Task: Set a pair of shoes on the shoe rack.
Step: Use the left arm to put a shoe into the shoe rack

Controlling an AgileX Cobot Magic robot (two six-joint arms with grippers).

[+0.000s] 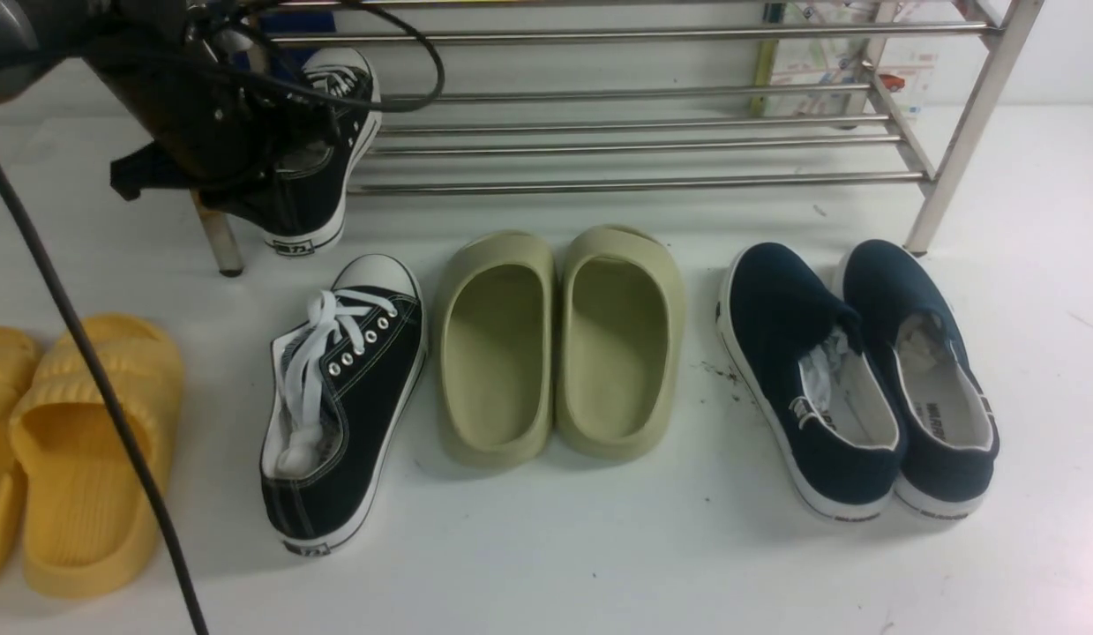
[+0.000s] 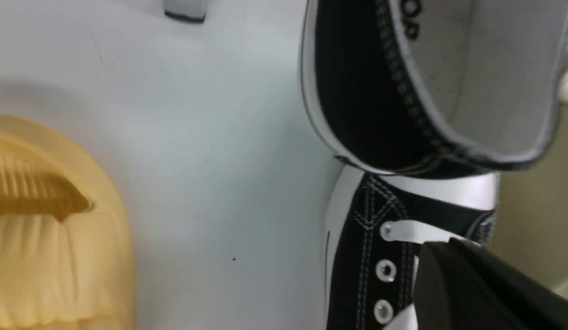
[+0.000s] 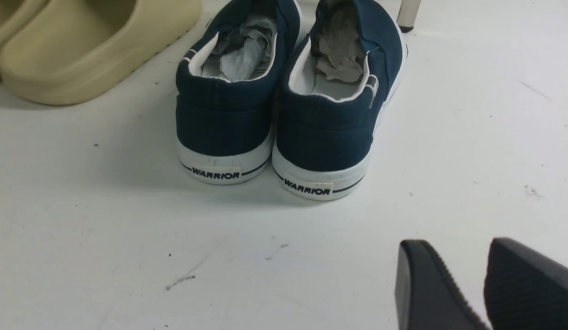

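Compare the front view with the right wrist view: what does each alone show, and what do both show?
Front only: the rods of the shoe rack, one lifted sneaker near it, the other sneaker on the floor, yellow slippers. Right wrist only: the open right hand, readable WARRIOR heel labels. Both: navy slip-ons, olive slippers, a rack leg.

Shoe rack: at the back of the table, across most of its width.
Raised sneaker: at the rack's left end, toe over the lower shelf, heel out in front, just beside the left leg (if it rests on the rods, I cannot tell).
Second sneaker: on the table before the raised one, toe toward the rack.
Foam slippers: right of the second sneaker, side by side, touching.
Slip-on shoes: further right, before the rack's right leg.
Strap slides: far left.
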